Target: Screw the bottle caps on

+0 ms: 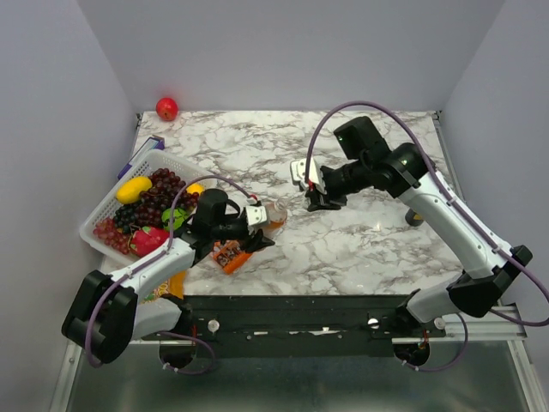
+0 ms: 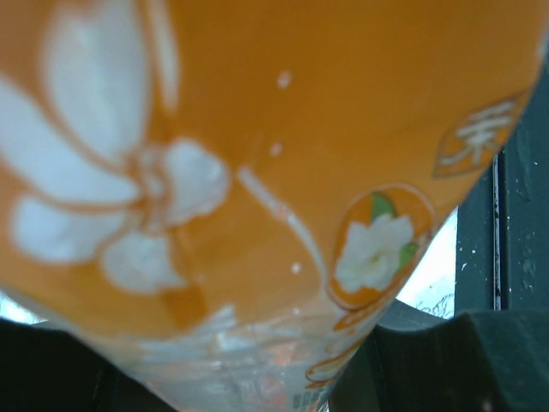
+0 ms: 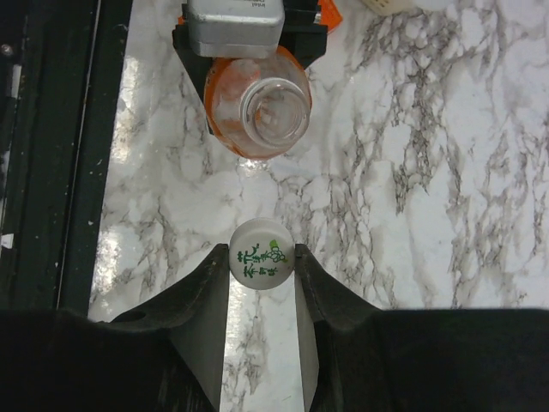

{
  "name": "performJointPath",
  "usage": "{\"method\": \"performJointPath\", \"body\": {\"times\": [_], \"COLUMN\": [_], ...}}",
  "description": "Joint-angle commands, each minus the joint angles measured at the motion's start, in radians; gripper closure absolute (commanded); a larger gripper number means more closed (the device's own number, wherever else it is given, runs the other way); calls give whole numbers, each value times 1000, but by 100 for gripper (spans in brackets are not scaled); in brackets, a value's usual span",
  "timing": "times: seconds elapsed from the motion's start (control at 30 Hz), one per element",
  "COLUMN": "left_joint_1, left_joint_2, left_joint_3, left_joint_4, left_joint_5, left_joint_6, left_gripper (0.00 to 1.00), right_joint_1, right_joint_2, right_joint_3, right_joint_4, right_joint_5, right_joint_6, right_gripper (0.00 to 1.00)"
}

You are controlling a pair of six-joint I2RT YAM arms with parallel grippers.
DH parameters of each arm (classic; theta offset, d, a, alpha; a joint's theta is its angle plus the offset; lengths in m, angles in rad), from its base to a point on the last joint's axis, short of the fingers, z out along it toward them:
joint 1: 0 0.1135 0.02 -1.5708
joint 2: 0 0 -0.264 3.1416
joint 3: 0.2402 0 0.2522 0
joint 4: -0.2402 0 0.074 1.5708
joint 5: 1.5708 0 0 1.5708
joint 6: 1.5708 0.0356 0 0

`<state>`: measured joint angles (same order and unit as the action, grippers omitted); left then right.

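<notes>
Roughly mid-counter, the right pincer (image 3: 261, 262) pinches a whitish cap (image 3: 260, 264) by its rim, one finger pressed to each side. The green print on its round top faces the wrist camera. Bare marbled counter (image 1: 369, 249) lies open to the right and on the far side, out to the grey walls.

Just beyond the cap, and apart from it, the orange bottle (image 3: 257, 107) turns its clear, uncapped mouth towards that camera. The left pincer (image 1: 262, 218) is clamped on its body, with dark fingers flanking it.

Room tightens to the left, where a white lattice basket (image 1: 96, 209) of fruit sits at the counter's left edge. Small orange packets (image 1: 233, 256) lie close to the near edge.

The bottle's glossy orange label (image 2: 257, 129), with white flowers, fills the left wrist view and is blurred; dark fingers show at the bottom corners there. From overhead, the pincer hides most of the bottle.
</notes>
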<state>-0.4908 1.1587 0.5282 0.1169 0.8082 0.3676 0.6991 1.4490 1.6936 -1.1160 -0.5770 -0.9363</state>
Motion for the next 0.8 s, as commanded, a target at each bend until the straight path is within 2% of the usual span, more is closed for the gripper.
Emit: {"method": "performJointPath", "body": {"times": [0.0, 0.17, 0.5, 0.6, 0.77], "left_joint_1": [-61, -106, -124, -130, -132], "left_joint_2": [7, 10, -13, -17, -31], "left_joint_3": [-10, -23, -77, -79, -91], "left_joint_4": [105, 121, 210, 224, 247], "left_joint_5": [-1, -7, -21, -30, -43], "left_joint_6": [37, 36, -58, -59, -52], "left_gripper": [100, 100, 100, 100, 100], "right_joint_1": [34, 65, 82, 123, 181], "right_joint_2": [31, 59, 97, 117, 119], "right_joint_3": [54, 130, 280, 285, 233], "right_joint_4": [-55, -50, -180, -240, -206], "right_joint_5": [-29, -35, -41, -30, 15], "right_joint_6": [-18, 14, 10, -42, -29], "right_gripper": [65, 65, 64, 64, 64]}}
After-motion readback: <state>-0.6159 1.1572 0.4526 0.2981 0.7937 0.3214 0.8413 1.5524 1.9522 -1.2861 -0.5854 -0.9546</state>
